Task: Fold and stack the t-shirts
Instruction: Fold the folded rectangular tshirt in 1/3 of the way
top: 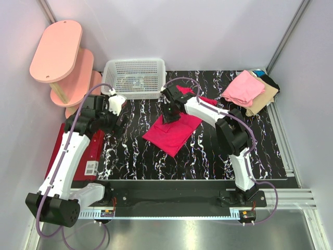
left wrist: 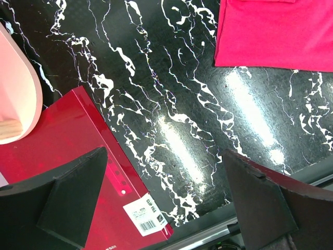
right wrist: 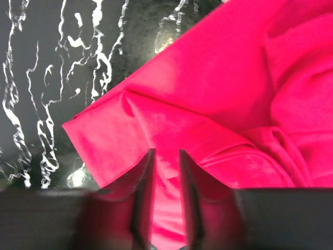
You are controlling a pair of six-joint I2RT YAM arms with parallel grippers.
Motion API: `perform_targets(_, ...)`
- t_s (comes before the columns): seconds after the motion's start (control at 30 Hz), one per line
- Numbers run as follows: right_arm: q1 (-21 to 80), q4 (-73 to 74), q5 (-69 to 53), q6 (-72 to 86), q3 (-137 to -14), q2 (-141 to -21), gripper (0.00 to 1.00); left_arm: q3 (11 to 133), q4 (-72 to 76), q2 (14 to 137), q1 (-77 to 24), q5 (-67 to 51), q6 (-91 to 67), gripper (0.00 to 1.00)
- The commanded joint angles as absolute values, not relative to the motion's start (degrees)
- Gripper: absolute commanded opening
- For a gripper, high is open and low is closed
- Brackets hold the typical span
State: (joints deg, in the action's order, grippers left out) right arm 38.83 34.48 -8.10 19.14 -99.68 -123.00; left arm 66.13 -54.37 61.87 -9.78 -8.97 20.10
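Note:
The bright magenta-red t-shirt [top: 174, 134] lies partly folded in the middle of the black marbled table; it also shows in the right wrist view [right wrist: 218, 88] and in the left wrist view [left wrist: 276, 31]. My right gripper [top: 169, 115] [right wrist: 166, 156] is down on its far edge, its jaws nearly together with nothing between them. My left gripper [top: 118, 102] [left wrist: 166, 198] is open and empty, held above the table's left side. A folded light pink shirt [top: 243, 87] lies on a tan one [top: 263, 100] and a black/teal one [top: 267, 79] at the back right.
A white mesh basket [top: 135, 77] stands at the back centre. A pink tiered shelf [top: 57, 52] stands at the back left. A flat dark red clip file with a barcode label lies at the table's left edge, beneath my left arm.

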Motion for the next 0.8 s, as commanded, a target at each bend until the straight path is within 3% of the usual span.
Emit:
perform_targets(0.0, 38.58, 35.24, -8.44, 19.07, -98.53, -120.08, 0.45, 65.57, -52.91, 59.94, -9.32, -8.35, 21.18, 0.99)
perform_targets(0.07, 38.93, 34.98, -8.61, 19.16, -96.16, -117.44, 0.48, 65.48, -52.91, 59.94, -9.32, -8.44, 21.18, 0.99)
perform_targets(0.23, 39.20, 33.40, -11.51, 20.39, -93.08, -116.63, 0.43, 66.36, -53.00, 60.73, -9.32, -9.05, 20.66, 0.99)
perform_targets(0.77, 39.81, 32.87, -12.48, 21.62, -95.80, -122.34, 0.36, 67.15, -53.17, 60.38, -9.14, -8.35, 21.09, 0.99)
